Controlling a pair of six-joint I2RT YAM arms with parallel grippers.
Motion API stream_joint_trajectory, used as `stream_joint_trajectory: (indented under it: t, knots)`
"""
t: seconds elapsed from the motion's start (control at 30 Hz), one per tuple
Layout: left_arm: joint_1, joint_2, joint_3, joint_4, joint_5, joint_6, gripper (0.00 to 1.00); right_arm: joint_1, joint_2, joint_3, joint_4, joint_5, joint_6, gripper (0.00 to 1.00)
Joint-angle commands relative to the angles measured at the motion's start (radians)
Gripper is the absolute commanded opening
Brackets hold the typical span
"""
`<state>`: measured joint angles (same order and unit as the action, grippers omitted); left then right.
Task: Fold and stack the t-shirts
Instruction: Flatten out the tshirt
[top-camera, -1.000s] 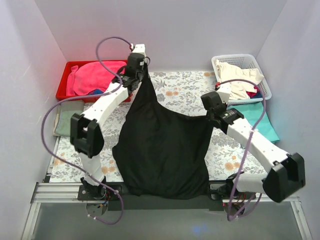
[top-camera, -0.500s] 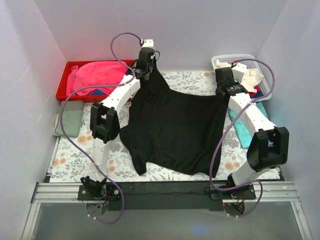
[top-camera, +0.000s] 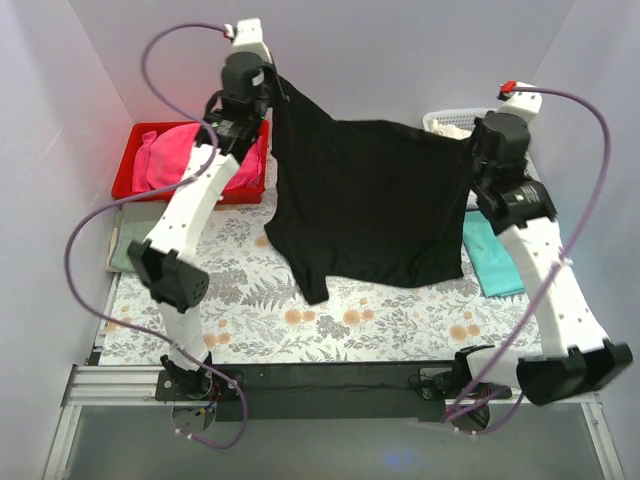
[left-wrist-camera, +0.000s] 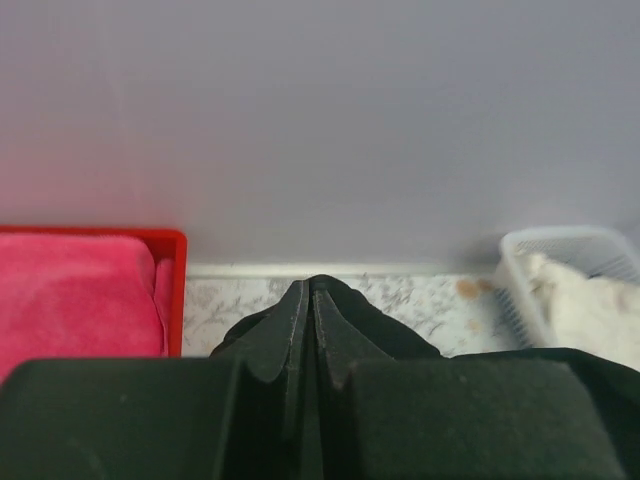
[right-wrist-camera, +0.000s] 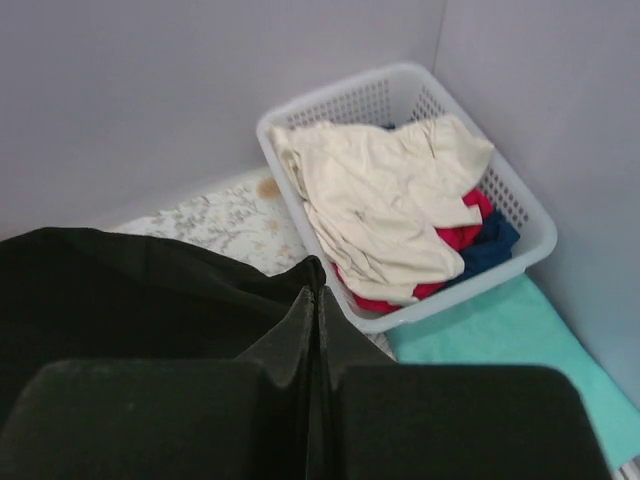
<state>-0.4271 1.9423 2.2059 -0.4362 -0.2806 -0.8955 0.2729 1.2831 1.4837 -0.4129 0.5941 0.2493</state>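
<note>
Held aloft: black shirt (top-camera: 370, 200), spread wide. Left pincer (top-camera: 273, 86) at 11 o'clock, right pincer (top-camera: 472, 150) at 2 — each clamped on its top edge.

**Black t-shirt aloft and spread wide; teal t-shirt flat at the edge of the table (top-camera: 380, 322).**

The black t-shirt (top-camera: 370, 200), plain and dark all over, hangs as a broad sheet over the far half of the table, toward 12 o'clock from its middle. It is raised by two points on its upper edge, the higher at 11 o'clock and the lower at 2 o'clock, so the top edge sags between them and slopes down to the right. The cloth falls in soft folds, and one narrow tip droops lowest at 7 o'clock. Whether that tip touches the table cannot be told. The teal t-shirt (top-camera: 497, 262) lies flat at 3 o'clock, partly hidden, with straight edges showing.
</note>
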Motion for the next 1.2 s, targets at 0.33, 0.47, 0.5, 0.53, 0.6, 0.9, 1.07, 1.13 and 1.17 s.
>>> stream_joint_trajectory:
  t: [0.33,0.47,0.5,0.53,0.6,0.9,1.07,1.13,1.17]
  knots:
    - [-0.001,-0.621,-0.178,-0.016,-0.034,0.055,0.0,0.029,-0.306,0.226,-0.049,-0.292,-0.205,0.01]
    - [-0.001,-0.701,-0.178,-0.039,-0.034,0.064,0.0,0.028,-0.346,0.28,-0.07,-0.324,-0.211,0.01]
    - [-0.001,-0.713,-0.164,-0.048,-0.034,0.066,0.0,0.029,-0.358,0.289,-0.073,-0.332,-0.212,0.01]
    - [0.001,-0.714,-0.128,-0.059,-0.028,0.069,0.0,0.029,-0.366,0.305,-0.079,-0.335,-0.214,0.01]
    - [0.001,-0.703,-0.074,-0.09,-0.016,0.076,0.0,0.029,-0.381,0.32,-0.09,-0.343,-0.214,0.01]
    - [-0.001,-0.577,0.072,-0.065,0.035,0.096,0.0,0.028,-0.389,0.262,-0.089,-0.312,-0.185,0.01]
    - [0.001,-0.513,0.049,0.0,-0.031,0.119,0.0,0.026,-0.34,0.237,-0.072,-0.271,-0.179,0.01]
    - [0.001,-0.488,0.052,0.025,-0.081,0.121,0.0,0.028,-0.311,0.228,-0.047,-0.27,-0.177,0.01]
    - [0.001,-0.467,0.058,0.031,-0.089,0.119,0.0,0.026,-0.301,0.227,-0.041,-0.27,-0.176,0.01]
